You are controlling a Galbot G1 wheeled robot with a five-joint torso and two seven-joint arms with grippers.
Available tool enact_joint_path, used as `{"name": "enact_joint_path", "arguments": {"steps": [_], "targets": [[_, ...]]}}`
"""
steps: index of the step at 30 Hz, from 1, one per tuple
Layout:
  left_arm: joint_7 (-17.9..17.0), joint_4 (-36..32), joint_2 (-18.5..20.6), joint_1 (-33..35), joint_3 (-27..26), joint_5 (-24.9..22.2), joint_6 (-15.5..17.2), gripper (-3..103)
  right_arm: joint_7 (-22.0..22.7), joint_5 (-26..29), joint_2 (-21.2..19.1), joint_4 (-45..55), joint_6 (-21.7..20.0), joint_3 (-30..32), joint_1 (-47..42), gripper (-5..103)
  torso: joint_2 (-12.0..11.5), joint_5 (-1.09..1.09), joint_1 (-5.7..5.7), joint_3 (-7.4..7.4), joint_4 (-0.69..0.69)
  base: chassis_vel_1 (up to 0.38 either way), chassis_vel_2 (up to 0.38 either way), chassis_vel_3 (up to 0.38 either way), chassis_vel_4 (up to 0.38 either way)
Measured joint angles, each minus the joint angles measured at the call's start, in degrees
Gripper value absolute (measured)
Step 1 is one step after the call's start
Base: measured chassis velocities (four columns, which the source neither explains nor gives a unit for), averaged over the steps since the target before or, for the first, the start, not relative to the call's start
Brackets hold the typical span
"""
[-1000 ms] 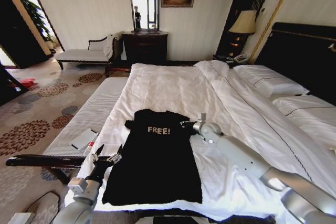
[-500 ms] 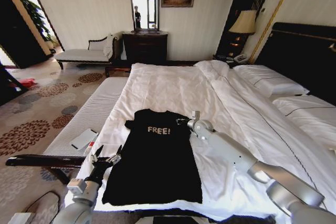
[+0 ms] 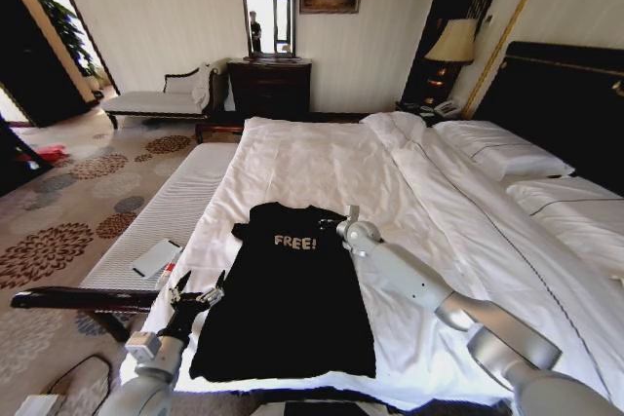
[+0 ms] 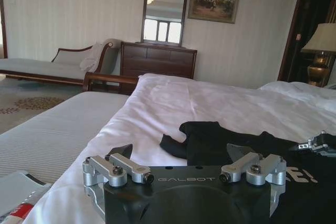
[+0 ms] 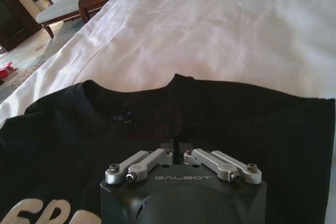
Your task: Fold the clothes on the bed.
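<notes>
Black cotton is lying flat near the foot of the bed (image 3: pixel 322 158): the T-shirt (image 3: pixel 292 299) is spread face up on the white duvet, its "FREE!" lettering readable, collar toward the dresser and hem toward the robot. Its right sleeve already looks turned in under the right gripper, while the left sleeve is poking out onto the white duvet.

Reaching across from the right, the right gripper (image 3: pixel 334 222) is sitting at the shirt's right shoulder, close to the collar. In the right wrist view its jaws are drawn together, and they appear to be pinching a small ridge of the fabric (image 5: pixel 176 148) just below the neckline, though the contact itself is partly hidden. The left gripper (image 3: pixel 198 295) is hovering just beside the shirt's left edge, off the cloth, with its jaws standing apart.

Judging by this, the fold is in an early stage, a grasp at the shoulder. The next move probably calls for releasing that pinch without dragging the whole soft shirt, and drawing the gripper back evenly to the right so the fold line is running straight.
</notes>
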Motion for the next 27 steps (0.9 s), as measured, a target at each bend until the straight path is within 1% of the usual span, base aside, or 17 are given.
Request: {"name": "enact_joint_path", "arguments": {"steps": [1,3,8,10,11,13,14,16,17,18,19,20,21,23,24,26,27], "targets": [[-0.2,0.2,0.0,-0.3,0.1,-0.2,0.2,100,0.0,0.0,-0.2,0.5,0.0,0.0,-0.3,10,0.0,0.00,0.00,0.00,0.00,0.000,0.000,0.000,0.000],[-0.3,0.3,0.1,-0.5,0.2,-0.2,0.4,100,0.0,-0.1,-0.4,0.9,0.0,0.0,-0.5,10,0.0,0.00,0.00,0.00,0.00,0.000,0.000,0.000,0.000],[-1.3,0.6,0.5,-2.5,0.8,-0.7,1.8,100,-0.7,-1.1,-2.9,4.6,0.0,0.5,-1.5,37,0.0,0.01,0.00,0.00,-0.01,0.000,0.000,0.000,0.000],[-1.5,0.6,0.7,-2.8,0.8,-0.8,2.0,100,-0.8,-1.0,-3.3,5.7,0.0,0.9,-1.8,42,0.0,0.00,0.00,0.00,0.01,0.000,0.000,0.000,0.000],[-1.6,0.6,0.8,-3.0,0.8,-1.0,2.2,100,-0.8,-1.0,-3.6,6.3,0.0,1.1,-1.9,42,0.0,0.00,0.00,0.00,0.01,0.000,0.000,0.000,0.000],[-2.2,0.4,1.5,-4.0,0.7,-1.9,3.1,100,-0.7,-0.9,-5.3,9.0,0.0,2.7,-2.9,53,0.0,0.00,0.00,0.00,0.02,0.000,0.000,0.000,0.000],[-2.2,0.4,1.5,-4.0,0.7,-1.9,3.1,100,-0.7,-0.9,-5.3,9.0,0.0,2.7,-2.9,53,0.0,0.00,0.00,0.00,0.02,0.000,0.000,0.000,0.000],[-2.5,0.4,2.2,-5.2,0.7,-3.2,3.8,100,-0.5,-0.9,-6.6,10.7,0.0,4.4,-4.1,64,0.0,0.00,0.00,0.00,0.03,0.000,0.000,0.000,0.000],[-2.7,0.6,3.2,-6.9,0.7,-5.0,4.8,100,-0.4,-0.9,-8.3,12.4,0.0,6.5,-5.6,70,0.0,0.01,0.00,0.00,0.03,0.000,0.000,0.000,0.000],[-2.7,0.6,3.2,-6.9,0.7,-5.0,4.8,100,-0.4,-0.9,-8.3,12.4,0.0,6.5,-5.6,70,0.0,0.01,0.00,0.00,0.03,0.000,0.000,0.000,0.000],[-2.9,1.1,4.0,-8.5,0.8,-6.9,5.7,100,-0.4,-0.9,-9.3,13.3,0.0,8.0,-6.7,75,0.0,0.01,-0.01,0.00,0.00,0.000,0.000,0.000,0.000],[-3.1,2.3,4.9,-10.5,1.0,-9.2,6.7,100,-0.3,-0.8,-10.6,14.5,0.0,10.1,-8.2,80,0.0,0.01,0.00,0.00,-0.01,0.000,0.000,0.000,0.000],[-3.3,3.6,5.7,-12.4,1.1,-10.9,7.2,100,-0.2,-0.7,-11.6,15.3,0.1,12.2,-9.6,80,0.0,0.01,0.00,0.00,-0.02,0.000,0.000,0.000,0.000],[-3.0,6.5,7.3,-15.8,1.4,-13.3,7.8,100,0.1,-0.3,-13.6,17.3,0.2,17.1,-13.0,91,0.0,0.00,0.00,0.00,-0.01,0.000,0.000,0.000,0.000],[-3.0,6.5,7.3,-15.8,1.4,-13.3,7.8,100,0.1,-0.3,-13.6,17.3,0.2,17.1,-13.0,91,0.0,0.00,0.00,0.00,-0.01,0.000,0.000,0.000,0.000],[-2.1,9.4,9.2,-18.9,2.1,-15.6,8.2,100,0.2,-0.2,-15.6,19.0,0.3,22.5,-17.2,99,0.0,0.01,0.00,0.00,0.00,0.000,0.000,0.000,0.000],[-1.7,10.3,9.8,-19.8,2.3,-16.3,8.4,100,0.2,-0.2,-16.2,19.5,0.4,24.1,-18.7,99,0.0,0.00,0.00,0.00,0.01,0.000,0.000,0.000,0.000]]}}
